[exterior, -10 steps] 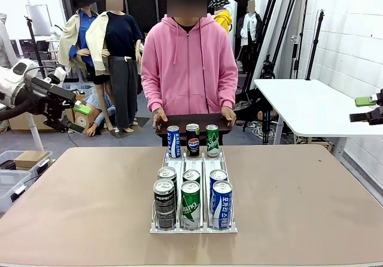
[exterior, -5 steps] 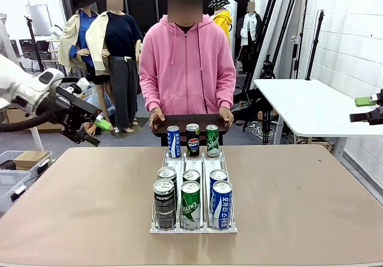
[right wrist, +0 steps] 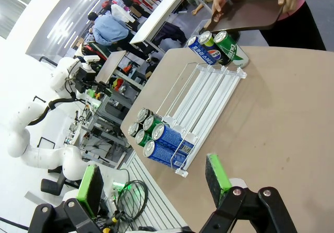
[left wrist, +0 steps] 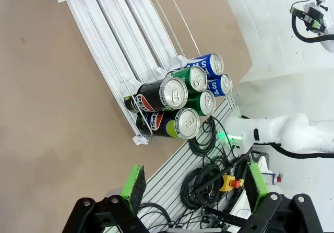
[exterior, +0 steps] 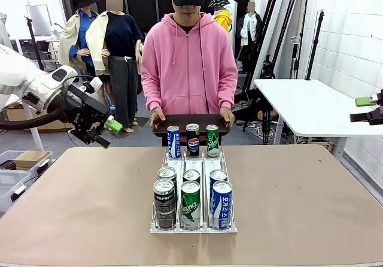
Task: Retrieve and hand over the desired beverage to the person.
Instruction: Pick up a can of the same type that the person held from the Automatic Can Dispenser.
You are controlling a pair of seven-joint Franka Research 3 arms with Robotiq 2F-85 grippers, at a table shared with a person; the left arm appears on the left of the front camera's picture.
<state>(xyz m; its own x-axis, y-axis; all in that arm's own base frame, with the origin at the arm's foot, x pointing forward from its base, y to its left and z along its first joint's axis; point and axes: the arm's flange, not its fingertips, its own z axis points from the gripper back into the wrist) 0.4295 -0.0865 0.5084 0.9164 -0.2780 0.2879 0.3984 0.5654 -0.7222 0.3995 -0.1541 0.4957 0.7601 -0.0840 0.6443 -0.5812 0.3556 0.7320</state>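
Note:
The person point(exterior: 188, 63) in a pink hooded sweatshirt stands at the far side, both hands on a dark tray point(exterior: 191, 123). A clear three-lane rack point(exterior: 192, 162) lies mid-table. Blue, black Pepsi and green cans point(exterior: 192, 139) stand at its far end. Several more cans point(exterior: 190, 201) cluster at the near end. My left gripper point(exterior: 109, 133) hangs open and empty above the table's far left edge, well left of the rack. Its wrist view looks past its open fingers point(left wrist: 134, 181) to the near cans point(left wrist: 177, 100). My right gripper point(exterior: 361, 109) is open at the right border, far from the cans point(right wrist: 156, 134).
The brown table point(exterior: 78, 207) has wide bare areas on both sides of the rack. A white table point(exterior: 305, 105) stands beyond the right corner. Storage bins point(exterior: 18, 159) sit on the floor at the left. Cables and a metal frame point(left wrist: 209, 181) lie below the near edge.
My left arm has swung right and downward, bringing its open gripper closer to the table's far left edge. The right gripper, the cans and the tray have stayed put.

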